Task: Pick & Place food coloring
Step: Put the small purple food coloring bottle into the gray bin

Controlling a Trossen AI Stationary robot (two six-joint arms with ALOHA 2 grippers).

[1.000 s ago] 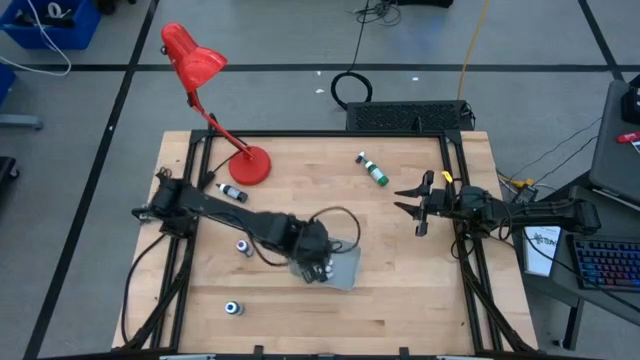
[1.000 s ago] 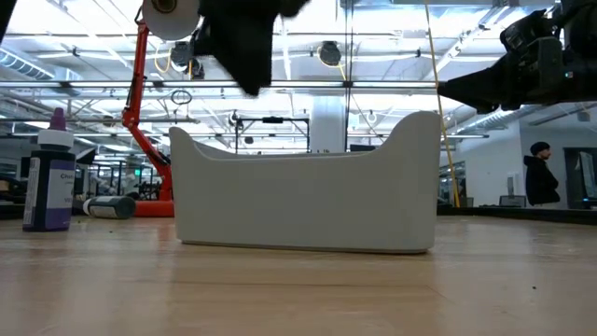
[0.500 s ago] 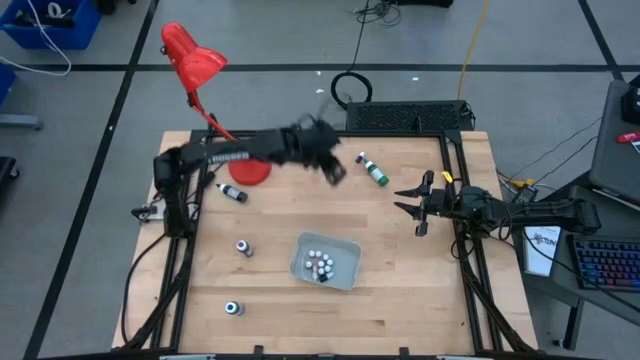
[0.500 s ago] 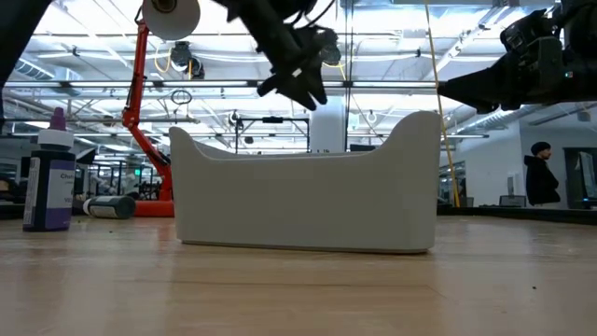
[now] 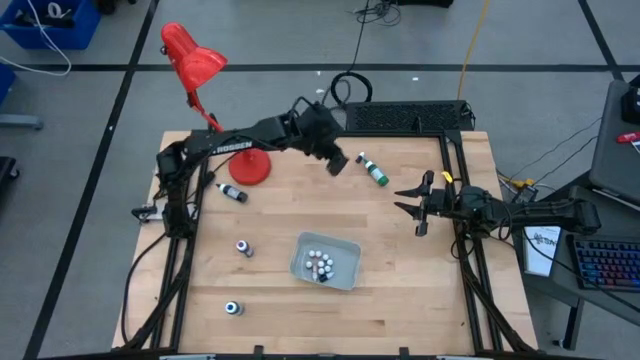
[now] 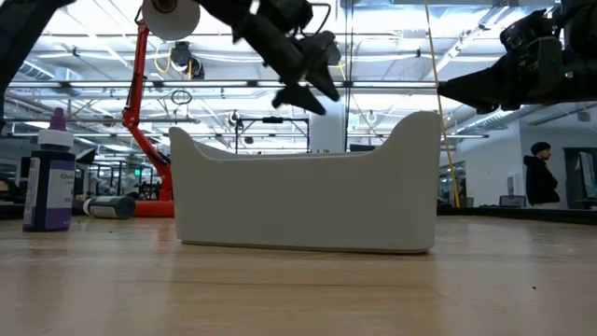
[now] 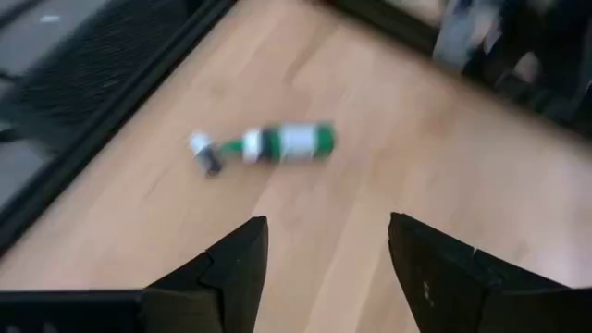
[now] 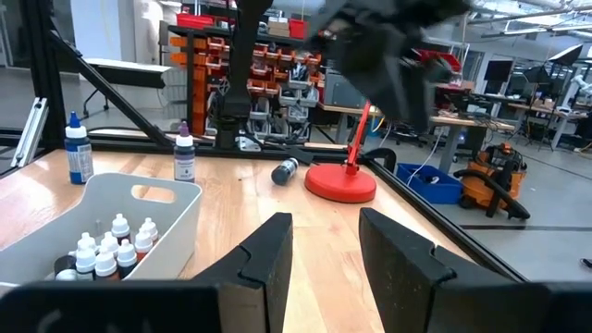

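The pale tray (image 5: 345,270) near the table's middle holds several white-topped vials (image 5: 319,266). A green bottle (image 5: 374,171) lies on its side near the far edge; it also shows in the left wrist view (image 7: 273,143). My left gripper (image 5: 337,163) is open and empty above the table, just left of that bottle. A dark bottle (image 5: 232,192) lies by the lamp base. Two small bottles (image 5: 243,247) (image 5: 233,309) stand left of the tray. My right gripper (image 5: 406,208) is open and empty at the table's right side.
A red desk lamp (image 5: 250,166) stands at the far left, its head (image 5: 192,55) reaching beyond the table. A black metal frame (image 5: 452,160) runs along the table's edges. Bare wood lies between the tray and the green bottle.
My left gripper has risen from over the tray and swung toward the table's far edge, coming to hover beside the green bottle. The vials in the tray, covered by the gripper before, now show.
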